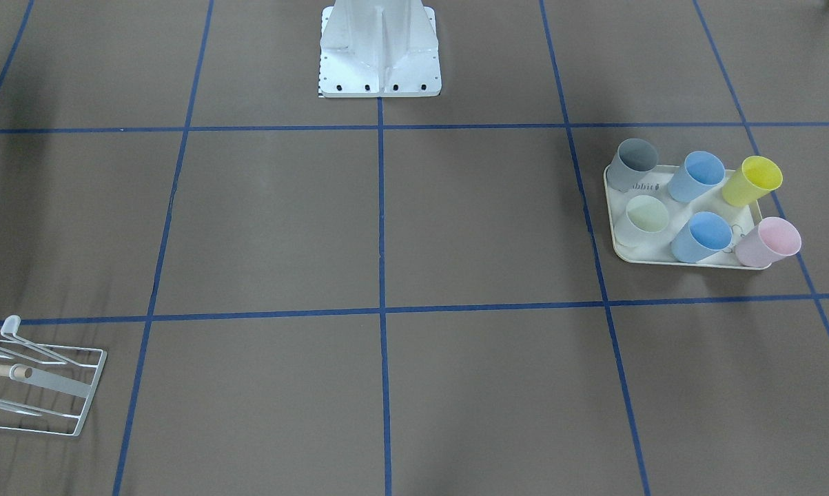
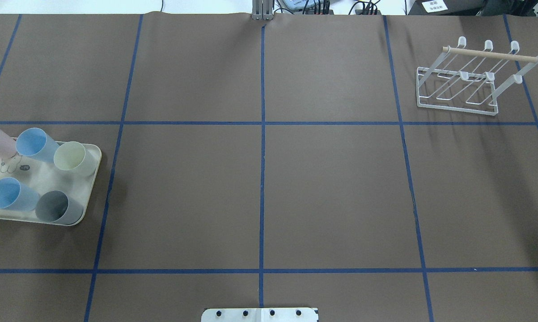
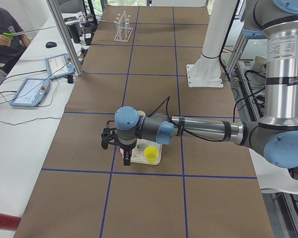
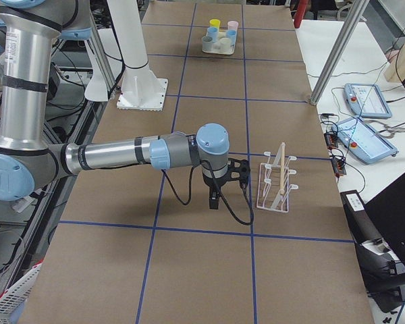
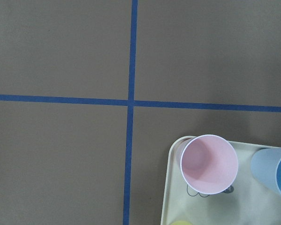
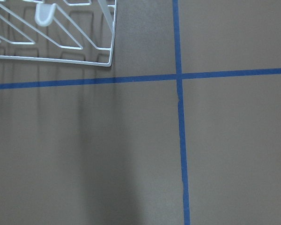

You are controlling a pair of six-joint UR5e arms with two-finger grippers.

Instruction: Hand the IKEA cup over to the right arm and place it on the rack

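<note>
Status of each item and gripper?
Pink cup: upright, empty.
Yellow cup: upright.
Grey cup: upright.
Green cup: upright.
Blue cup beside grey: upright.
Other blue cup: upright.
Tray: holds all six cups.
Rack: no cup on it.
Left gripper: empty; cannot tell if open or closed.
Right gripper: empty; cannot tell if open or closed.

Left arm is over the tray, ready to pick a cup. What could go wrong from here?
The pink cup stands at the corner of the tray with a blue cup close beside it; the left gripper may knock either over.
Tray and rack sit at opposite ends of the table, so the hand-over happens in mid-air, where a cup could slip.
The right gripper hangs near the light wire rack and might nudge it.
</note>
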